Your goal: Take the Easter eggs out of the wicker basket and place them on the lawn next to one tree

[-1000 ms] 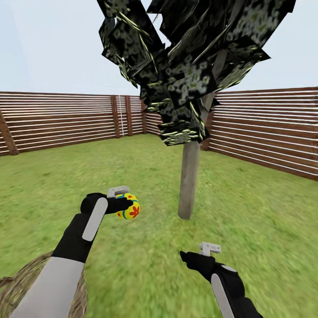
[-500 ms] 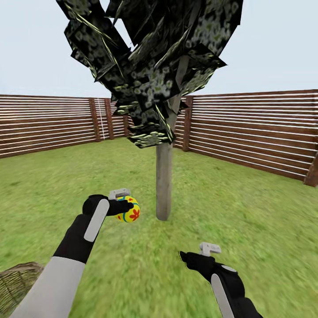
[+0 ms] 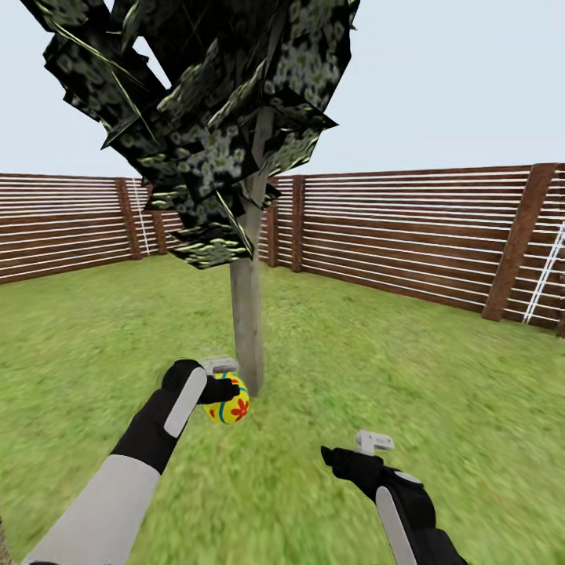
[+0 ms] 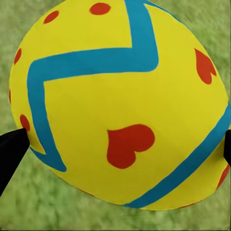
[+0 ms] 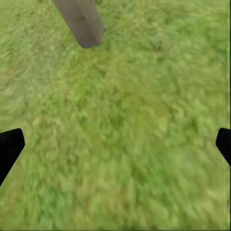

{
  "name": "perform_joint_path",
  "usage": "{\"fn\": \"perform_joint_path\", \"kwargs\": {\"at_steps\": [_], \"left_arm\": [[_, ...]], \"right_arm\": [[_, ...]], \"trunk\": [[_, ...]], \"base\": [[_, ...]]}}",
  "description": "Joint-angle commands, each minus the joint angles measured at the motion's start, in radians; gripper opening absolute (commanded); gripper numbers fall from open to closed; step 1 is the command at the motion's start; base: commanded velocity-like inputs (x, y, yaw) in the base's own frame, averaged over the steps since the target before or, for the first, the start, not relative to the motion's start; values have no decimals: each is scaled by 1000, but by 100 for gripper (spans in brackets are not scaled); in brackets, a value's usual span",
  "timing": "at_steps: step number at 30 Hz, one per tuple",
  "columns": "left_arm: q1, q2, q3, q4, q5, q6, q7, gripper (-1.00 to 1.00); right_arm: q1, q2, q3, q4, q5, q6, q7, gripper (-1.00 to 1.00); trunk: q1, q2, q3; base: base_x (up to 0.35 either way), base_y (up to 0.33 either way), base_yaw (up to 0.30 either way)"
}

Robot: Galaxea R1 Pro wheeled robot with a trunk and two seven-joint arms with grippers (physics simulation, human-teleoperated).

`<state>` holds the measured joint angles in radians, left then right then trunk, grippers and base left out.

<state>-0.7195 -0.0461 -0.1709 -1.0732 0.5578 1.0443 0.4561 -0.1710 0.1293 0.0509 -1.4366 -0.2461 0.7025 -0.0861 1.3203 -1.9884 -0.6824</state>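
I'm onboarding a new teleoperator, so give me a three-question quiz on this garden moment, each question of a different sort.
1. True or false: the left tool carries an Easter egg.
2. Multiple choice: the right tool is A) clamping an egg, B) open over bare lawn, C) gripping the fence.
3. Fill in: the egg hangs close to the pale trunk of the ____.

Key: 1 true; 2 B; 3 tree.
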Motion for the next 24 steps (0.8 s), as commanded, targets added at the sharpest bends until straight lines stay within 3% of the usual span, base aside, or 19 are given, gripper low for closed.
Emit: {"fn": "perform_joint_path", "kwargs": {"at_steps": [1,6,9,14,24], "left_arm": [[-1,-3,-3,20,8,3,10,-100],[-9,-25,-5,190,11,-16,4,-100],[-13,-31,-5,236,11,-28,1,-100],[-14,-32,-6,249,14,-32,0,-100],[-14,-45,-6,265,15,-30,-4,-100]], "right_arm": [[-1,0,-1,-1,-11,3,-9,100],[-1,-1,-13,-2,-10,3,-9,100],[-1,-2,-42,-2,-11,3,-8,100],[-1,-2,-55,-2,-12,3,-8,100],[-1,-1,-46,-8,-12,4,-8,100]], "trunk": [[0,-1,0],[0,-1,6],[0,-1,9],[0,-1,15],[-31,55,48]], "base": [[36,-259,-223],[32,-136,-223],[4,-19,-223],[1,-3,-223],[0,0,-143]]}}
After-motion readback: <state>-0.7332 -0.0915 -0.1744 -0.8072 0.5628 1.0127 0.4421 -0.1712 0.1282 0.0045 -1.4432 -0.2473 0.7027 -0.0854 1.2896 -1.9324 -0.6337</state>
